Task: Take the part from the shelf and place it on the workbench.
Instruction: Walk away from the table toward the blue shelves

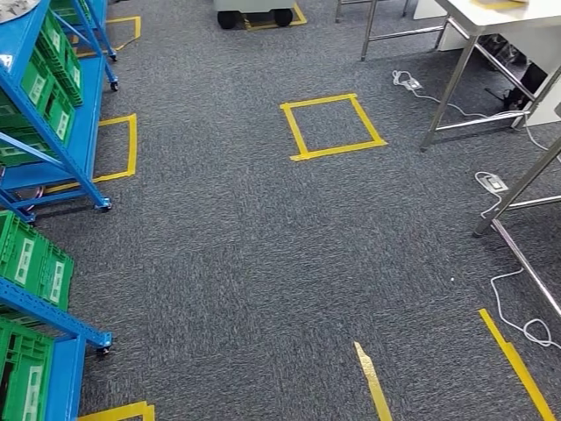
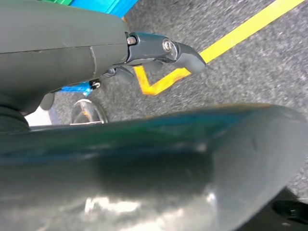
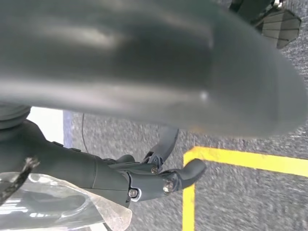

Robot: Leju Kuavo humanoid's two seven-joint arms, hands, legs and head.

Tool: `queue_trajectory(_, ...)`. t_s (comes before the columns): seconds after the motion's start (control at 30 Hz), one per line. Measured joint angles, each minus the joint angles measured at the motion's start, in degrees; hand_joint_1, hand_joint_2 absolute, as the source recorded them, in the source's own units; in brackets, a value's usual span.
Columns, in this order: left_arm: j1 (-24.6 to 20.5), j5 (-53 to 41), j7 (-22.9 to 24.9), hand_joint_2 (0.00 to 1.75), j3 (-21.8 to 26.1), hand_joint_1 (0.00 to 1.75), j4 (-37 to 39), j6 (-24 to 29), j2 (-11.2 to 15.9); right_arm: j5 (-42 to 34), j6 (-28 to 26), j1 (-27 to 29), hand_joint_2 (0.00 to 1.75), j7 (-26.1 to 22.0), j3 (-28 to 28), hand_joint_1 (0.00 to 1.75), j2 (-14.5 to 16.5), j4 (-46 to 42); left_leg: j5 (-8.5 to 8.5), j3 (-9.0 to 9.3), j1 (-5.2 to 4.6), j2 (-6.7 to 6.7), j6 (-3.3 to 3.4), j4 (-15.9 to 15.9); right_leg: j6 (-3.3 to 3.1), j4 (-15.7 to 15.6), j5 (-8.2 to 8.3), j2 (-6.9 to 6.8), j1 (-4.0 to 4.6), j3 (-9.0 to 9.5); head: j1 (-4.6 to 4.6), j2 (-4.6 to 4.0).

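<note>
Two blue shelf units stand along the left; the farther one [image 1: 86, 132] carries green bins [image 1: 49, 88], and the nearer one [image 1: 63, 317] also holds green bins [image 1: 33, 259]. The white workbench [image 1: 502, 13] stands at the far right on metal legs [image 1: 450, 88]. My left hand [image 2: 91, 53] hangs over the carpet beside a shelf foot, fingers stretched out and thumb apart, with nothing between them. My right hand [image 3: 109, 178] hangs the same way over a yellow tape corner [image 3: 188, 159], fingers extended and empty. A clear plastic sheet [image 3: 54, 207] lies behind its fingers, not gripped.
Grey carpet runs between shelves and workbench, with a yellow tape square [image 1: 333, 125] in the middle. White cables and a power strip [image 1: 493, 182] lie by more metal table legs [image 1: 522, 184] at the right. A wheeled cart base [image 1: 254, 13] stands at the far end.
</note>
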Motion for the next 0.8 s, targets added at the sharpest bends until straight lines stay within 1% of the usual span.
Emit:
queue_trajectory(0.03,0.0,0.0,0.0,0.00,0.0,0.00,0.1,0.0,0.1,0.1,0.0,0.0,0.00,0.0,0.1,0.00,0.0,0.0,-0.54,-0.37,-0.06,1.10,-0.30,0.8,-0.29,-0.3,0.11,-0.77,-0.05,0.22,-0.12,0.00)
queue_trajectory(0.07,0.0,0.0,0.0,0.00,0.0,0.00,0.2,0.1,0.1,0.1,0.0,0.0,0.00,-0.1,0.2,0.00,0.0,0.1,-1.78,-1.25,-0.14,2.79,-0.58,2.7,-0.58,-0.5,0.17,-1.67,-0.11,0.46,-0.27,-0.01)
queue_trajectory(0.1,-0.1,0.0,0.0,0.00,-0.1,0.00,0.3,0.1,0.2,0.1,0.0,0.0,0.00,-0.1,0.3,0.00,0.0,0.1,-3.54,-2.67,-0.13,4.83,-0.82,5.8,-0.79,-0.6,0.11,-2.65,-0.07,0.66,-0.39,-0.01)
queue_trajectory(0.13,-0.2,0.0,0.0,0.00,-0.1,0.00,0.4,0.2,0.2,0.1,-0.1,0.1,0.00,-0.1,0.3,0.00,-0.1,0.2,-5.42,-4.52,-0.05,6.21,-1.10,9.6,-0.95,-0.7,-0.03,-3.62,0.01,0.80,-0.50,-0.01)
queue_trajectory(0.17,-0.3,0.0,0.0,0.00,-0.1,0.00,0.5,0.2,0.2,0.2,-0.1,0.2,0.00,-0.1,0.4,0.00,-0.1,0.3,-6.83,-6.26,0.12,6.88,-1.34,13.2,-1.02,-0.6,-0.19,-4.65,0.08,0.92,-0.51,-0.01)
queue_trajectory(0.2,-0.3,0.0,0.0,0.00,-0.1,0.00,0.6,0.2,0.2,0.2,-0.1,0.2,0.00,-0.1,0.4,0.00,-0.2,0.4,-7.27,-7.30,0.30,7.16,-1.51,15.3,-1.04,-0.6,-0.34,-5.59,0.11,1.05,-0.51,-0.01)
queue_trajectory(0.23,-0.3,0.1,0.0,0.00,-0.2,0.00,0.7,0.2,0.2,0.2,-0.1,0.2,0.00,-0.2,0.5,0.00,-0.2,0.4,-6.57,-7.28,0.45,7.34,-1.63,15.3,-0.99,-0.6,-0.49,-6.41,0.12,1.20,-0.51,-0.01)
queue_trajectory(0.27,-0.2,0.1,0.0,0.00,-0.2,0.00,0.7,0.2,0.3,0.2,-0.1,0.1,0.00,-0.2,0.6,0.00,-0.3,0.5,-4.94,-6.16,0.55,7.63,-1.68,13.2,-0.91,-0.6,-0.65,-7.16,0.12,1.42,-0.54,-0.01)
queue_trajectory(0.3,-0.1,0.1,0.0,0.00,-0.3,0.00,0.8,0.2,0.3,0.3,-0.1,0.0,0.00,-0.2,0.7,0.00,-0.3,0.5,-2.83,-4.18,0.58,8.38,-1.64,9.4,-0.77,-0.6,-0.84,-7.84,0.12,1.70,-0.54,-0.01)
queue_trajectory(0.33,-0.2,0.1,0.0,0.00,-0.3,0.00,0.9,0.2,0.3,0.3,-0.1,-0.1,0.00,-0.2,0.8,0.00,-0.3,0.5,-1.34,-2.13,0.36,9.64,-1.47,5.5,-0.52,-0.6,-1.11,-8.52,0.24,1.86,-0.56,-0.01)
queue_trajectory(0.37,-0.3,0.1,0.0,0.00,-0.4,0.00,0.9,0.3,0.4,0.3,-0.1,-0.1,0.00,-0.2,0.9,0.00,-0.3,0.6,-0.39,-0.56,0.18,10.57,-1.14,2.5,-0.22,-0.6,-1.40,-9.11,0.37,1.98,-0.51,-0.01)
queue_trajectory(0.4,-0.4,0.2,-0.1,0.00,-0.4,0.00,1.0,0.3,0.4,0.4,-0.1,-0.2,0.00,-0.2,0.9,0.00,-0.3,0.6,-0.12,0.35,-0.04,11.22,-0.75,0.7,0.11,-0.6,-1.66,-9.67,0.49,2.08,-0.46,-0.01)
queue_trajectory(0.43,-0.4,0.3,-0.1,0.00,-0.4,0.00,1.0,0.4,0.4,0.4,-0.1,-0.3,0.00,-0.2,0.9,0.00,-0.3,0.7,-0.39,0.54,-0.28,11.25,-0.35,0.2,0.43,-0.6,-1.87,-10.20,0.56,2.20,-0.43,-0.01)
queue_trajectory(0.47,-0.4,0.4,-0.2,0.00,-0.4,0.00,1.1,0.6,0.5,0.4,-0.1,-0.5,0.00,-0.2,1.0,0.00,-0.3,0.7,-0.36,0.50,-0.32,10.58,0.07,0.1,0.72,-0.7,-1.98,-10.69,0.50,2.59,-0.40,-0.01)
queue_trajectory(0.5,-0.3,0.5,-0.3,0.00,-0.4,0.00,1.1,0.7,0.5,0.5,-0.2,-0.6,0.00,-0.2,1.0,0.00,-0.3,0.7,-0.29,0.60,-0.29,10.01,0.46,-0.1,1.01,-0.7,-2.22,-10.83,0.35,2.86,-0.42,-0.01)
queue_trajectory(0.53,-0.3,0.5,-0.4,0.00,-0.4,0.00,1.2,0.9,0.5,0.5,-0.2,-0.8,0.00,-0.3,1.1,0.00,-0.3,0.7,-0.18,0.70,-0.21,9.48,0.84,-0.3,1.27,-0.2,-2.78,-10.10,0.23,2.85,-0.34,-0.01)
queue_trajectory(0.57,-0.3,0.5,-0.4,0.00,-0.4,0.00,1.3,1.0,0.5,0.5,-0.2,-0.8,0.00,-0.3,1.2,0.00,-0.3,0.7,-0.04,0.80,-0.09,8.91,1.24,-0.5,1.48,1.5,-3.92,-8.78,0.12,2.20,-0.20,0.00)
queue_trajectory(0.6,-0.4,0.6,-0.5,0.00,-0.4,0.00,1.3,1.1,0.5,0.6,-0.3,-0.8,0.00,-0.4,1.3,0.00,-0.3,0.8,0.05,0.89,0.01,8.30,1.56,-0.6,1.60,4.5,-5.59,-7.10,0.03,0.71,-0.03,0.01)
queue_trajectory(0.63,-0.4,0.6,-0.6,0.00,-0.4,0.00,1.4,1.2,0.5,0.6,-0.3,-0.7,0.00,-0.4,1.4,0.00,-0.3,0.9,0.04,0.85,-0.02,7.67,1.76,-0.6,1.64,8.5,-7.42,-5.56,0.02,-1.31,0.14,0.00)
queue_trajectory(0.67,-0.5,0.7,-0.6,0.00,-0.4,0.00,1.5,1.2,0.5,0.6,-0.3,-0.6,0.00,-0.4,1.4,0.00,-0.3,1.0,0.01,0.83,-0.09,6.92,1.90,-0.6,1.67,12.5,-8.91,-4.72,0.00,-3.52,0.22,0.00)
queue_trajectory(0.7,-0.5,0.7,-0.6,0.00,-0.5,0.00,1.6,1.2,0.5,0.7,-0.3,-0.5,0.00,-0.4,1.5,0.00,-0.3,1.1,-0.02,0.85,-0.15,6.13,1.94,-0.6,1.66,15.4,-9.46,-4.36,0.00,-5.30,0.24,-0.01)
queue_trajectory(0.73,-0.5,0.8,-0.6,0.00,-0.5,0.00,1.7,1.2,0.5,0.7,-0.3,-0.4,0.00,-0.4,1.6,0.00,-0.3,1.2,-0.05,0.92,-0.19,5.30,1.94,-0.6,1.62,16.2,-8.78,-4.20,0.01,-6.18,0.26,-0.01)
queue_trajectory(0.77,-0.5,0.8,-0.6,0.00,-0.5,0.00,1.8,1.2,0.5,0.8,-0.4,-0.3,0.00,-0.5,1.6,0.00,-0.3,1.2,-0.09,1.04,-0.20,4.45,1.90,-0.5,1.55,14.6,-6.90,-4.03,-0.01,-5.92,0.26,-0.01)
queue_trajectory(0.8,-0.5,0.9,-0.6,0.00,-0.5,0.00,1.9,1.2,0.5,0.8,-0.4,-0.3,0.00,-0.5,1.7,0.00,-0.4,1.2,-0.15,1.18,-0.19,3.62,1.82,-0.5,1.44,11.0,-4.31,-3.52,-0.07,-4.70,0.26,-0.01)
